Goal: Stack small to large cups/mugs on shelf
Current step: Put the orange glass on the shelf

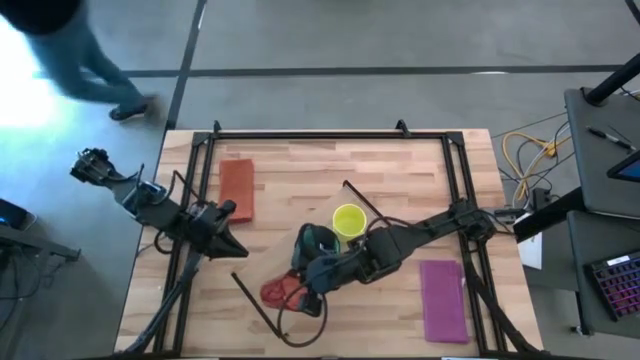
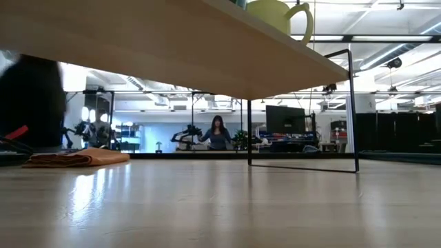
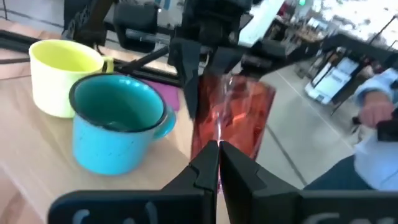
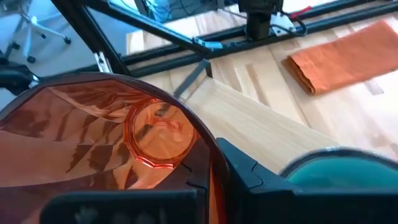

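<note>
The light-wood shelf [image 1: 300, 225] stands slantwise at the table's middle, and the low view shows its underside [image 2: 172, 48]. The yellow mug [image 1: 349, 220] and the teal mug [image 1: 318, 242] stand on it side by side; both also show in the left wrist view, the yellow mug [image 3: 62, 74] and the teal mug [image 3: 118, 127]. My right gripper [image 1: 300, 285] is shut on the red ribbed cup [image 3: 233, 118] by the shelf's near end, next to the teal mug. My left gripper [image 1: 232, 250] is shut and empty, left of the shelf and pointing at the cup. My right gripper holds the red cup by its rim wall [image 4: 202, 146], on the side toward the teal mug. One finger [image 4: 245, 174] lies outside the wall; the other seems to be inside. The fingers come from above, slanting from the table's right. Whether the cup's base rests on the shelf is hidden.
A folded orange cloth [image 1: 237, 190] lies at the far left and a purple one [image 1: 443, 300] at the near right. A black frame [image 1: 330, 135] runs around the table. A person's legs [image 1: 90, 70] show beyond the far left corner, and a hand [image 3: 373, 115] shows in the left wrist view.
</note>
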`<state>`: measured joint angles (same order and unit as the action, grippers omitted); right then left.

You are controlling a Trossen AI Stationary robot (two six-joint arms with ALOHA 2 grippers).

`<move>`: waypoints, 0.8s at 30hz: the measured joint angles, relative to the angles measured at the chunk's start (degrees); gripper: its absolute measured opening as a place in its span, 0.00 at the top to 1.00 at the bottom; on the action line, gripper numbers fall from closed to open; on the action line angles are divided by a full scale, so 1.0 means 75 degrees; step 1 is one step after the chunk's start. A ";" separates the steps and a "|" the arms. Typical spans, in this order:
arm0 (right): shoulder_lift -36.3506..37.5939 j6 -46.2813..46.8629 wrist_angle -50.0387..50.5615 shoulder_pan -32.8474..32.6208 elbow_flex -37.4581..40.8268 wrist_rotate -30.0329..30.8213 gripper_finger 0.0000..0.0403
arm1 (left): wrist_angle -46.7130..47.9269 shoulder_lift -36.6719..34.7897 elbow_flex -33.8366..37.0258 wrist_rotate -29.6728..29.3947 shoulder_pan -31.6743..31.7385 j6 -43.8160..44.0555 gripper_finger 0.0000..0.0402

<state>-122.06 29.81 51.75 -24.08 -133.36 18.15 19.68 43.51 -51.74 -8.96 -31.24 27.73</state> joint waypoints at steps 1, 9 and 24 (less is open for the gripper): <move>0.0000 -0.0001 -0.0083 0.0001 0.0000 0.0000 0.97 | -0.0032 0.0033 0.0023 0.0005 0.0000 -0.0072 1.00; -0.0318 0.0944 0.0064 0.0124 0.0021 -0.0021 0.97 | -0.0138 0.0968 0.0195 0.0881 -0.0005 0.0002 1.00; -0.0600 0.1832 -0.0041 0.0268 0.0020 -0.0003 0.97 | -0.0214 0.1872 0.0090 0.2260 -0.0111 0.0268 1.00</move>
<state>-126.56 43.55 51.45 -22.07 -133.21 18.13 18.07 57.55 -51.07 8.00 -32.08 29.74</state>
